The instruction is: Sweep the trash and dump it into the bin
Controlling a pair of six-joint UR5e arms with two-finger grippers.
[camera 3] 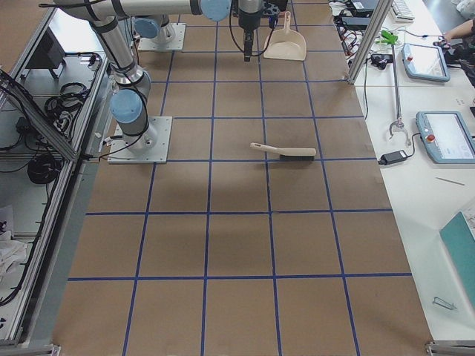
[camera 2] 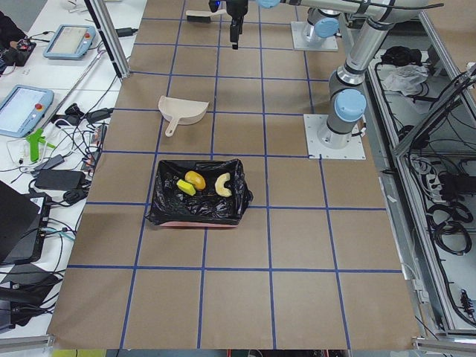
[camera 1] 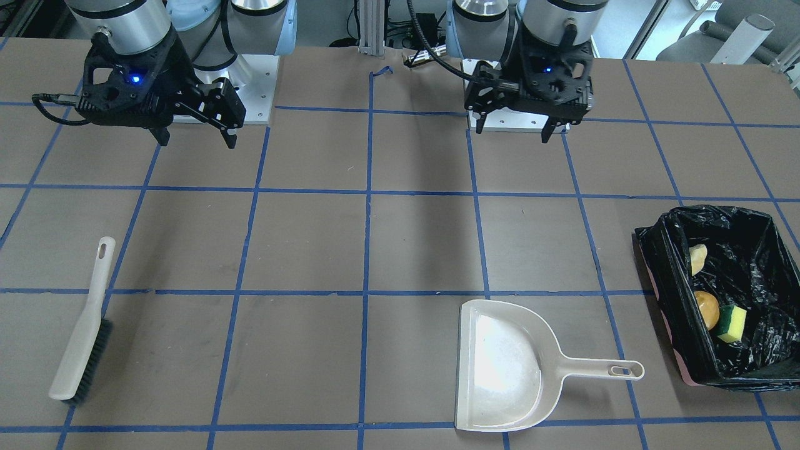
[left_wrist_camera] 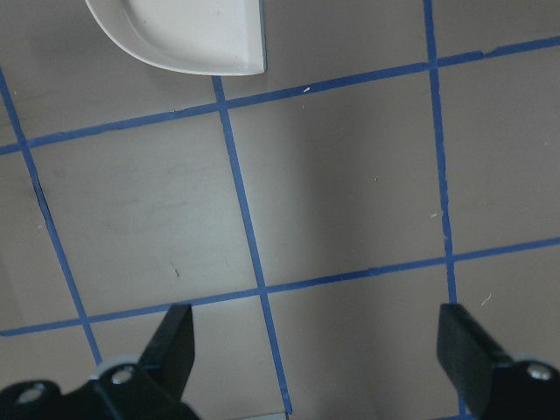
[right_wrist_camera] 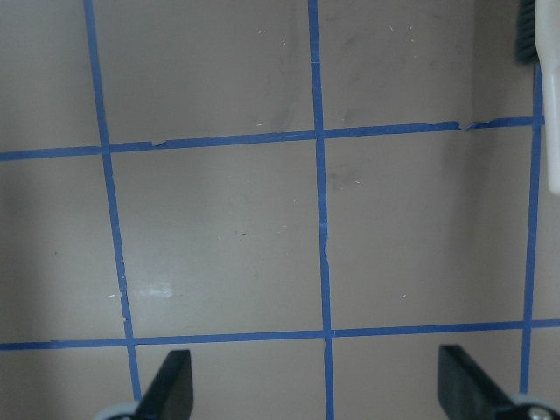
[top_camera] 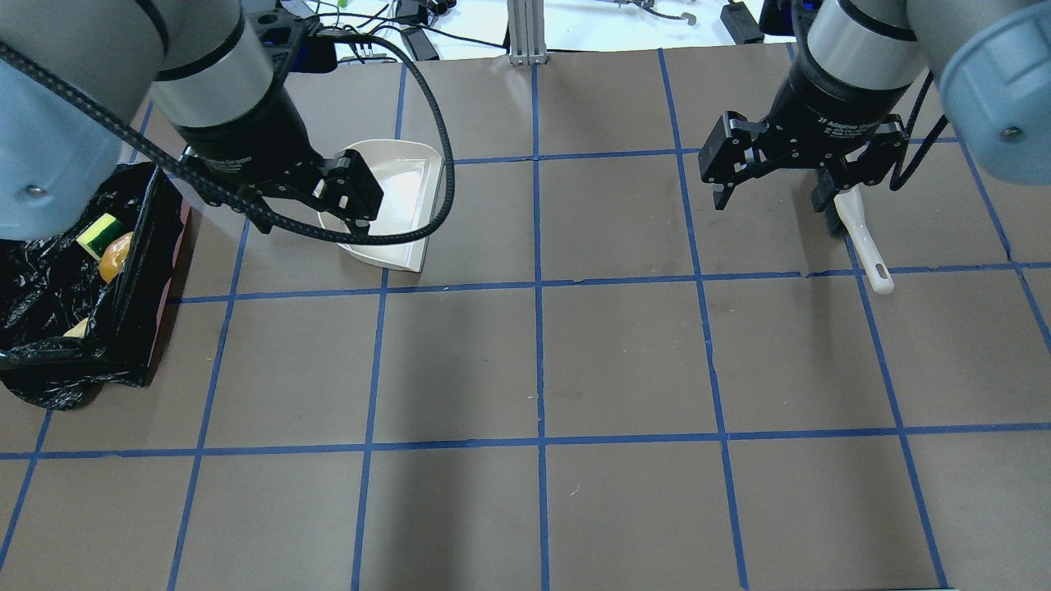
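The bin [camera 1: 650, 262], a box lined with a black bag, holds the tan croissant [camera 1: 698, 258], the golden-brown potato [camera 1: 707, 309] and the yellow-green sponge [camera 1: 732, 322]. The beige dustpan [camera 1: 506, 365] lies empty on the table beside the bin. The brush [camera 1: 84, 325] lies flat at the other end. My left gripper [camera 1: 512, 132] is open and empty, hovering above the table near the dustpan [left_wrist_camera: 192, 35]. My right gripper [camera 1: 198, 141] is open and empty, hovering beside the brush [right_wrist_camera: 547, 114].
The table is brown with a grid of blue tape lines [camera 1: 369, 294]. The arm bases [camera 1: 250, 94] stand along the robot's edge. Operator desks with tablets [camera 2: 26, 108] and cables border the far side.
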